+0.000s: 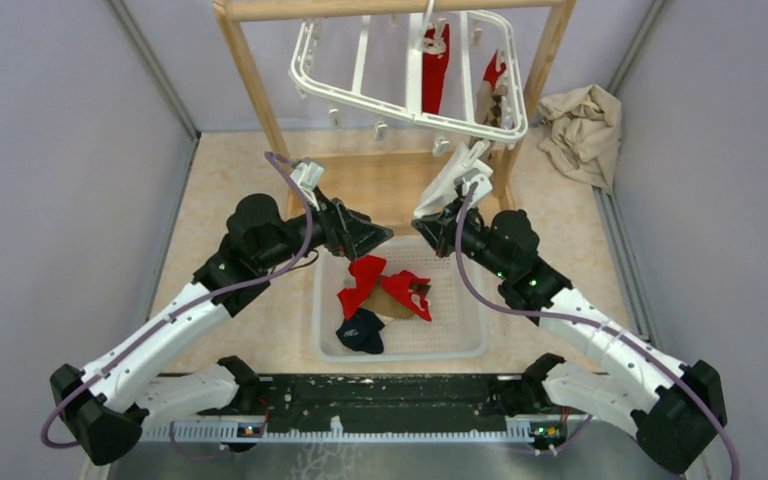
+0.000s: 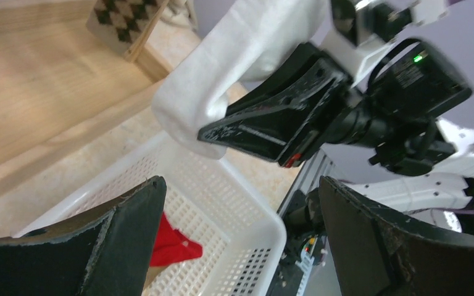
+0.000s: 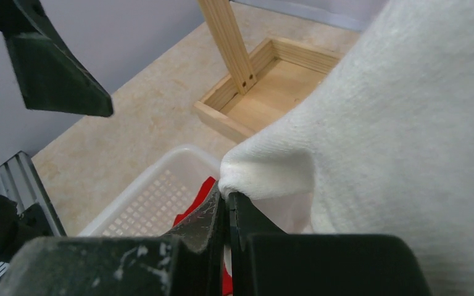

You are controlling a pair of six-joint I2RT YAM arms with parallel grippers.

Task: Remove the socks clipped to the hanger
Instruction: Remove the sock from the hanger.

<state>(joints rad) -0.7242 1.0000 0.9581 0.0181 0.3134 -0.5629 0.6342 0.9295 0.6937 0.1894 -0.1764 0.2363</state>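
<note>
While the right gripper (image 3: 225,203) is clamped fully shut on a thin fold at the lower edge of the cream sock (image 3: 401,117), that sock's top end appears to hang from a clip at the front right of the hanger (image 1: 410,112), which sits tilted on the wooden frame (image 1: 250,70). Left gripper (image 1: 378,237) gapes wide, holds nothing, and is poised above the basket (image 1: 455,310) close to the right one. Basket holds red socks (image 1: 380,285) and a navy sock (image 1: 362,330); other red ones are clipped up on the hanger. Risks, as judged: the pinch takes little fabric, so a hard tug could slip off; if the clip grips firmly, the pull could swing the tilted hanger or drag its hook off the frame; letting go short of the basket would drop the sock on the table (image 1: 240,200)
</note>
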